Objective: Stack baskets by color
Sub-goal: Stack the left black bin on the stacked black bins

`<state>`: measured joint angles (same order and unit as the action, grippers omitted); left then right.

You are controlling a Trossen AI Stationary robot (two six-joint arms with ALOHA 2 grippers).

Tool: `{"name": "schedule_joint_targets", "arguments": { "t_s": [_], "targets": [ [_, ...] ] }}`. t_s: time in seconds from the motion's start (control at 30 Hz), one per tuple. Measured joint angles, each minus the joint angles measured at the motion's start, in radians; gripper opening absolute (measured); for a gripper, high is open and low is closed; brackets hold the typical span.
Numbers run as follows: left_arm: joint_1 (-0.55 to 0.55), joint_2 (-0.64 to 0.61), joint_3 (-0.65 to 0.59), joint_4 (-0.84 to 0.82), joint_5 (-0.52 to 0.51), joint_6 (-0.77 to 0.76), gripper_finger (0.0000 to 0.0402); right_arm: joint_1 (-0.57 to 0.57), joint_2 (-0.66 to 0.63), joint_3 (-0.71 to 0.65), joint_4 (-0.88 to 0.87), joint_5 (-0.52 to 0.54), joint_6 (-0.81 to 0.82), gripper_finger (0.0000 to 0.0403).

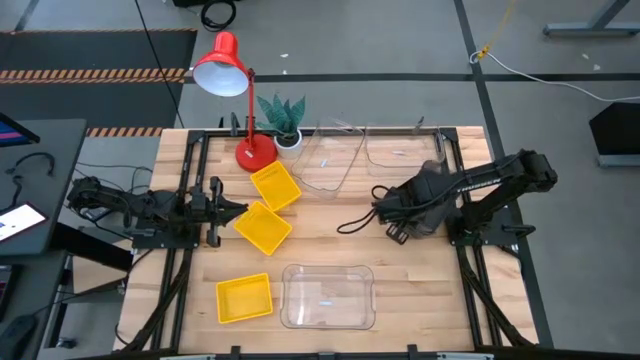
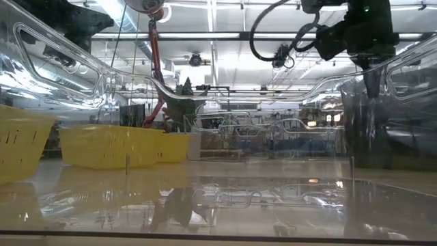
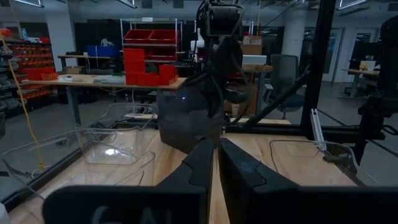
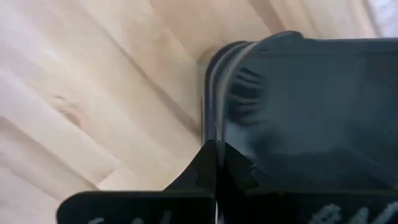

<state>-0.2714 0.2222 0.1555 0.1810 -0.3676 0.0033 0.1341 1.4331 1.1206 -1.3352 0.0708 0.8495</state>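
I count three yellow baskets (image 1: 263, 228), three clear baskets (image 1: 328, 297), one dark grey basket (image 1: 432, 183) in my claw, one red lamp (image 1: 225, 68), one potted plant (image 1: 283, 116)

right pincer (image 4: 216, 163) | apparently clamping dark grey basket (image 4: 311, 106) rim | above table (image 4: 81, 93)

This is a robotics lab set in a large industrial workshop hall. A wooden worktable (image 1: 330, 250) stands on a grey concrete floor (image 1: 400, 45) marked with dark lines, with cables (image 1: 560, 80) trailing across it. The left wrist view shows a workbench (image 3: 93, 78) carrying red storage bins (image 3: 146, 65), shelving (image 3: 149, 34) with more red bins, a blue bin (image 3: 102, 50) and an office chair (image 3: 283, 68). The low view shows long ceiling strip lights (image 2: 225, 34) and exposed ducting.
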Motion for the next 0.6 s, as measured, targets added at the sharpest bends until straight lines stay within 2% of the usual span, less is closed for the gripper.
{"name": "schedule_joint_targets", "arguments": {
  "t_s": [0.17, 0.47, 0.6],
  "targets": [
    [0.0, 0.0, 0.0, 0.0, 0.0, 0.0, 0.0025, 0.002, 0.0, 0.0, 0.069, -0.073, -0.015, 0.0003],
    [0.0, 0.0, 0.0, 0.0, 0.0, 0.0, 0.0031, 0.032, 0.0, 0.0, 0.103, -0.115, -0.008, 0.0005],
    [0.0, 0.0, 0.0, 0.0, 0.0, 0.0, 0.0034, 0.037, 0.0, 0.0, 0.104, -0.124, 0.004, 0.0023]
  ]
}}
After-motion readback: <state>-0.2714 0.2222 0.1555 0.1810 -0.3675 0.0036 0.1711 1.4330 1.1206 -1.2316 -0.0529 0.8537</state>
